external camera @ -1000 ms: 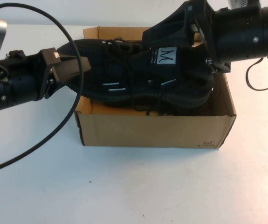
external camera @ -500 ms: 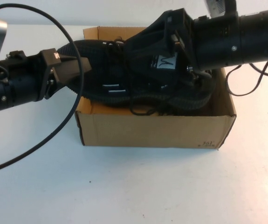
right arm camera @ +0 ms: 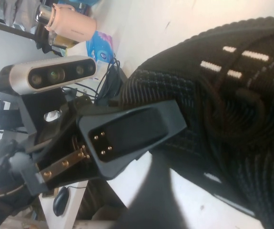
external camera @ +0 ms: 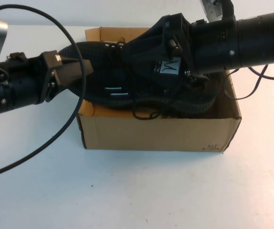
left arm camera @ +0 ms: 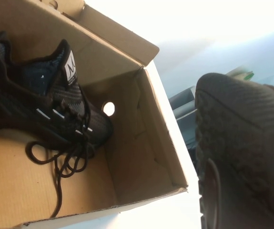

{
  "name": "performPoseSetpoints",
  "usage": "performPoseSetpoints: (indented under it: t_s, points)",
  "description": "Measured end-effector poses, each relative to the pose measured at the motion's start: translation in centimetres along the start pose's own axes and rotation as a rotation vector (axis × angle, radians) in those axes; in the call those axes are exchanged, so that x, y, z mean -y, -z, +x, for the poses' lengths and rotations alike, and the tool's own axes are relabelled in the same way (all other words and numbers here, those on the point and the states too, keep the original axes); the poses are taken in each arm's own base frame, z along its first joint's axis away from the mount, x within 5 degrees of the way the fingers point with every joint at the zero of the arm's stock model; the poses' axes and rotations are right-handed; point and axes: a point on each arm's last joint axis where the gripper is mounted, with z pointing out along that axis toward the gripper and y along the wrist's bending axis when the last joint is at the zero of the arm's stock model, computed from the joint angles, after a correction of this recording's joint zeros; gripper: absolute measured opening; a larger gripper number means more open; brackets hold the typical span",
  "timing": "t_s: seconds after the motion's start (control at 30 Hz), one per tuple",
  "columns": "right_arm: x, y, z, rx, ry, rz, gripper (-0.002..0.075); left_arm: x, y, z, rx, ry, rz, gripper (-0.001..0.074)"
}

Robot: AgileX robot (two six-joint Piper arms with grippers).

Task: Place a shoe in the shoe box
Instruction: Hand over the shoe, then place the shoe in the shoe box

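Observation:
The brown cardboard shoe box (external camera: 156, 133) stands open mid-table. A black knit shoe (external camera: 113, 90) with white dashes and an "M" tongue label lies lengthwise over the open top. My left gripper (external camera: 79, 71) is shut on its toe end at the box's left side. My right gripper (external camera: 141, 52) sits over the shoe's laces and collar from the right. The left wrist view shows the held shoe's sole (left arm camera: 241, 143) close up, and an identical second shoe (left arm camera: 55, 109) lying inside the box (left arm camera: 146, 143). The right wrist view shows the shoe's upper (right arm camera: 241, 119) and a left finger (right arm camera: 132, 129).
The box rests on a white table (external camera: 127, 191). The left arm's black cable (external camera: 55, 133) loops over the table left of the box. The right arm's cable (external camera: 258, 81) hangs beside the box's right wall. The box lid flap (external camera: 122, 32) stands at the back.
My right gripper has moved left and slightly down, from the heel end to over the laces and tongue. The shoe's heel end has sunk a little. The left arm has not moved.

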Motion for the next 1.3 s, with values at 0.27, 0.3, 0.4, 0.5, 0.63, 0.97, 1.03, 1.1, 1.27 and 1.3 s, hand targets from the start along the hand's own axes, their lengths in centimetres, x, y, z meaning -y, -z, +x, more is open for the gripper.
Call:
performPoseSetpoints:
  t_s: [0.27,0.3,0.4,0.5,0.63,0.97,1.03,1.1,1.27,1.3]
  points:
    - [0.0,0.0,0.1,-0.006,0.009,-0.002,0.0097,0.2,0.0,0.1,-0.012,0.003,0.022,0.0117]
    - [0.0,0.0,0.1,-0.01,0.017,-0.004,0.0061,0.2,0.0,0.1,-0.014,0.003,0.026,0.0117]
    - [-0.1,0.0,0.1,-0.016,0.029,-0.006,0.0014,0.3,0.0,0.2,-0.02,0.005,0.034,0.0117]
    - [-0.1,0.0,0.2,-0.017,0.039,-0.007,0.0004,0.3,0.0,0.2,-0.024,0.002,0.039,0.0117]
    - [-0.1,0.0,0.2,-0.017,0.043,-0.007,0.0001,0.4,0.1,0.2,-0.028,-0.003,0.047,0.0117]
    - [0.2,0.0,0.4,-0.05,0.055,0.005,0.0,0.9,0.2,0.7,-0.087,-0.039,0.109,0.036]
    - [0.2,0.0,0.5,-0.059,0.055,0.003,0.0,1.0,0.2,0.9,-0.099,-0.042,0.123,0.0499]
    - [0.2,0.1,0.6,-0.07,0.055,-0.001,0.0,1.1,0.2,0.9,-0.107,-0.044,0.129,0.0582]
    - [0.6,0.9,0.1,-0.069,0.034,-0.012,-0.0001,1.2,0.3,1.1,-0.121,-0.087,0.144,0.0654]
    - [0.7,1.3,0.0,-0.067,0.025,-0.02,-0.0001,1.2,0.3,1.1,-0.121,-0.099,0.15,0.0658]
